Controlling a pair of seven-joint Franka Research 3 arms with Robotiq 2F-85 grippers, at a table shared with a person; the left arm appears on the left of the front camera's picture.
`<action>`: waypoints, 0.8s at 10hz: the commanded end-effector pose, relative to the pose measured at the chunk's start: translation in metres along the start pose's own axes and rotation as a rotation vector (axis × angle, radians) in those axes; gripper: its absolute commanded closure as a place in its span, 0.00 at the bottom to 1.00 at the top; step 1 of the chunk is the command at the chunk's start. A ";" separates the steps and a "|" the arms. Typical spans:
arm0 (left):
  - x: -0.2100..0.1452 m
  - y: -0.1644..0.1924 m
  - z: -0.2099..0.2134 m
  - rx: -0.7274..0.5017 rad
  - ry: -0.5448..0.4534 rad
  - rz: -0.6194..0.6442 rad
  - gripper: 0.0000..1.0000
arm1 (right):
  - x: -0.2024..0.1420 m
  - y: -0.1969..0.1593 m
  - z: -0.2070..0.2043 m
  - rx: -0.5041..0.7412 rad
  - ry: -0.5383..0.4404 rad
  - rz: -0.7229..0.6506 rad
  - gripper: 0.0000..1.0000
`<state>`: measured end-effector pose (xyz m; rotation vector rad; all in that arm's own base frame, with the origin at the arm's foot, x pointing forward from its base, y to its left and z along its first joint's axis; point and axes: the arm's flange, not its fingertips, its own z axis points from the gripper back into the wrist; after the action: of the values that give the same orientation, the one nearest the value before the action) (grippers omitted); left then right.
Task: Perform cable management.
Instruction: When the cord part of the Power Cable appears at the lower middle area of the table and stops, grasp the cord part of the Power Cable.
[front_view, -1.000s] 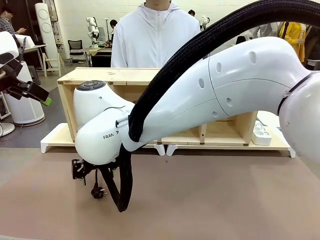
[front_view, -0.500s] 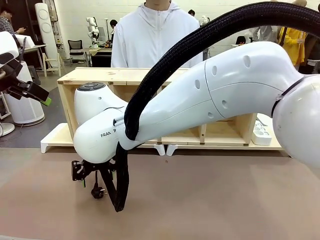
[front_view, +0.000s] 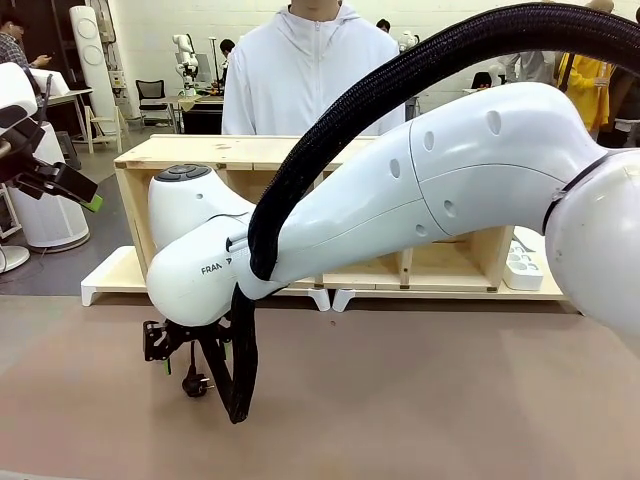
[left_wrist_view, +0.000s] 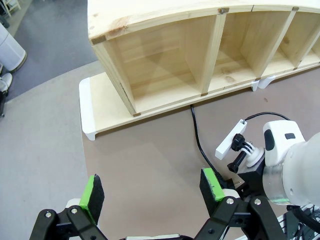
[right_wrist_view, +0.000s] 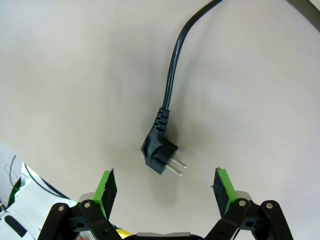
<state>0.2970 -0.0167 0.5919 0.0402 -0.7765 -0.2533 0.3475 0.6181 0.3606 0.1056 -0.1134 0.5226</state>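
Bright, even light; cable (right_wrist_view: 169, 85) casts soft shadow (shelf edges bowed).

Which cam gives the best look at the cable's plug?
Right wrist view: the plug lies unobstructed, pins visible, ahead of the open right pincer. Front view: small, dark, under the right arm. Left wrist view: a stretch of cable.

A person in white hoodie (front_view: 310, 80) stands behind a wooden shelf (front_view: 200, 152), white power strip (front_view: 521, 268) beside it
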 end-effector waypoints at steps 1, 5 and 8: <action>0.002 0.001 -0.001 0.003 -0.011 0.003 0.00 | -0.001 0.001 0.002 0.002 -0.008 0.002 0.00; 0.002 0.001 -0.001 0.003 -0.011 0.003 0.00 | 0.004 0.000 -0.001 -0.015 -0.010 -0.021 0.00; 0.002 0.001 -0.001 0.003 -0.011 0.003 0.00 | 0.008 0.007 -0.004 -0.019 -0.028 -0.058 0.00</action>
<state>0.2970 -0.0167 0.5919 0.0402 -0.7765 -0.2533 0.3532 0.6181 0.3605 0.1012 -0.1237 0.4944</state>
